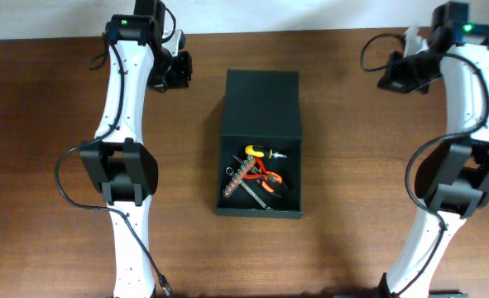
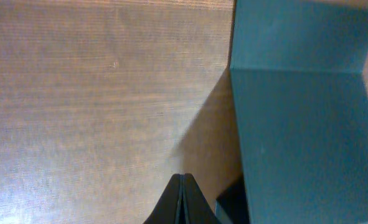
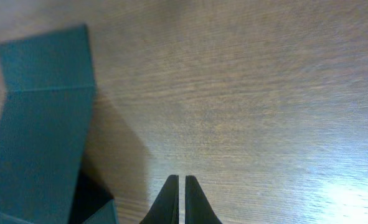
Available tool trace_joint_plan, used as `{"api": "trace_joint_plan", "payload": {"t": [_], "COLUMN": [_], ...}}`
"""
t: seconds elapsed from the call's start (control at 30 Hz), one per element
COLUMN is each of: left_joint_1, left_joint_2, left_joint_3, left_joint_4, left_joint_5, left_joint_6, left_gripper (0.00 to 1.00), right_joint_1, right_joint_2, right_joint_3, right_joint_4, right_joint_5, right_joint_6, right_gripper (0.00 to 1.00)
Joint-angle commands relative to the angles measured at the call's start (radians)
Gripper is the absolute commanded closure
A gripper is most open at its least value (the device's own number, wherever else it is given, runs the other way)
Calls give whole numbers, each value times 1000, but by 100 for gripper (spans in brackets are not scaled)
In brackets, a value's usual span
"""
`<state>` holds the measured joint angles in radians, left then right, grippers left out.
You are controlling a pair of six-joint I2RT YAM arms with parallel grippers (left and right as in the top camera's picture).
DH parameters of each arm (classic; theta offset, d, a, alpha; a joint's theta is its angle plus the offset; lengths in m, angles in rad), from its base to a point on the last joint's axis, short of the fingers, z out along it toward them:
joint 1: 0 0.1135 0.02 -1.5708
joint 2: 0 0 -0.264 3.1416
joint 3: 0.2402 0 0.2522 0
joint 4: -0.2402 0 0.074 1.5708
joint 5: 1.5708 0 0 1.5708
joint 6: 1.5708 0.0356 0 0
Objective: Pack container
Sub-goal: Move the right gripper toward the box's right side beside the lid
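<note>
**Fingers point(image 2: 171, 204) together, nothing held, lid to be closed**

Close under the left wrist camera, the left gripper point(image 2: 184, 186) is seen with its two fingers pressed together and nothing between them. The right gripper point(image 3: 182, 186) is closed and empty in the same way. Both are held over the bare table point(image 1: 352, 165) near its far edge, one on each side of the box point(image 1: 259, 211) and well apart from it.

The box sits in the middle of the table between the arms. Its lid point(image 1: 261, 99) is folded back toward the far edge. A yellow-handled screwdriver point(image 1: 263, 152), red pliers point(image 1: 270, 179) and a strip of bits point(image 1: 237, 177) lie inside.

From this, the packing is judged done and the lid is what remains. The lid would best be met from behind, at its far edge, and pushed over the hinge in a slow arc. Closed fingers can serve as a blunt pusher, so no grasp is needed. The box may slide under the push, so it would be well steadied at its near wall by the other arm. Whether the tools rise above the rim cannot be told. It should be checked before the lid is pressed flat.
</note>
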<state>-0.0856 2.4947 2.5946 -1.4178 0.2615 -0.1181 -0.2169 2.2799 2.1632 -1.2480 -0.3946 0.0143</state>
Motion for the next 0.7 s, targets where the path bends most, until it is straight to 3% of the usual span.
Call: {"api": "trace_joint_plan", "payload": {"t": [0.0, 0.2, 0.47, 0.67], "left_joint_1": [-6, -3, 6, 3], "left_joint_2": [13, 50, 171, 191], "left_joint_3": [4, 3, 3, 3], "left_joint_4": [27, 38, 29, 20], "left_joint_5": [5, 19, 191, 195], "left_joint_6": [-13, -13, -7, 7], "left_gripper": [98, 98, 98, 98], "right_joint_1": [17, 28, 37, 63], "right_joint_2": [5, 5, 5, 7], "right_joint_3": [-64, -141, -160, -164], "right_joint_4": [34, 83, 97, 99], "right_joint_5": [-16, -38, -152, -152], "right_joint_6": [3, 2, 6, 11], "right_gripper": [96, 96, 96, 96]}}
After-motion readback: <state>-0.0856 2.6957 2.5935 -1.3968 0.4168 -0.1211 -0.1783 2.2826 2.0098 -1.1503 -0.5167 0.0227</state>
